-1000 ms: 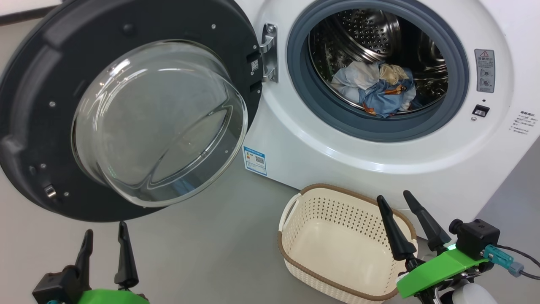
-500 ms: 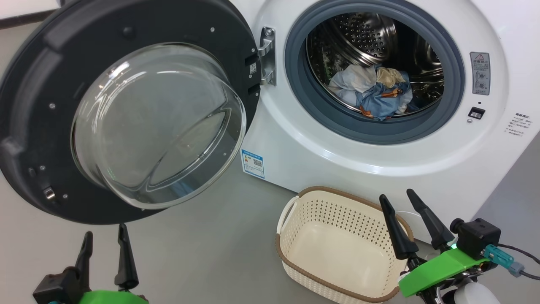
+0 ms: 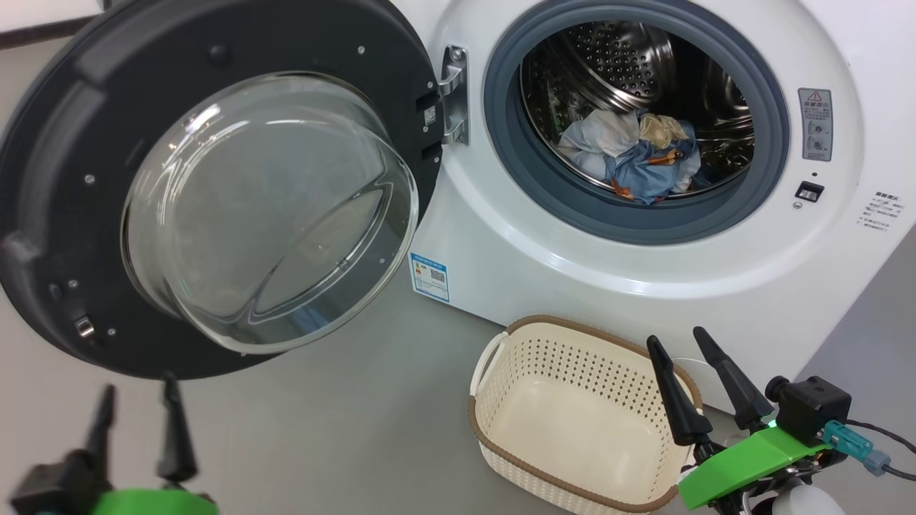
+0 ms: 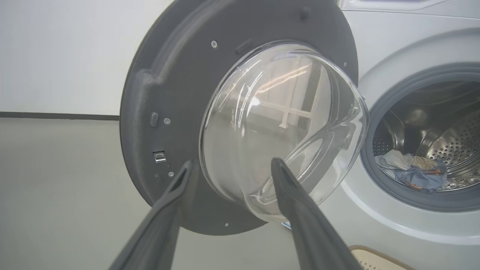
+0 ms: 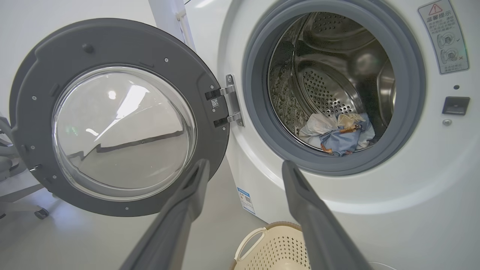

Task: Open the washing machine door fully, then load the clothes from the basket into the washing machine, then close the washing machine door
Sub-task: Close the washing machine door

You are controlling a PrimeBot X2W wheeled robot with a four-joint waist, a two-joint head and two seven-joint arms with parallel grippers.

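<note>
Head view: the washing machine (image 3: 572, 272) occupies the 1 o'clock sector. The washing machine door (image 3: 268, 211) stands swung open on its hinge (image 3: 456, 93) toward 10 o'clock, glass bowl facing the camera. The clothes (image 3: 637, 161) lie heaped on the bottom of the steel drum (image 3: 630, 57), inside the grey gasket (image 3: 515, 143). The basket (image 3: 572, 357) sits on the grey floor (image 3: 358, 429) at 5 o'clock, just in front of the machine, its cream bottom fully exposed. The left gripper (image 3: 139, 386) hangs at 7 o'clock below the door's lower rim, jaws spread wide and gripping nothing. The right gripper (image 3: 676, 337) hangs at 4 o'clock over the basket's right end, jaws likewise wide and gripping nothing. Left wrist view: the fingers (image 4: 168, 202) rise well apart from 6 o'clock, framing the lower part of the glass bowl; the drum opening with the clothes lies at 3 o'clock, a corner of the basket rim at 5 o'clock. Right wrist view: the fingers (image 5: 185, 210) rise well apart; the door lies at 9 o'clock, the drum opening at 1 o'clock with the clothes at its bottom, the basket at 6 o'clock between the fingers.
</note>
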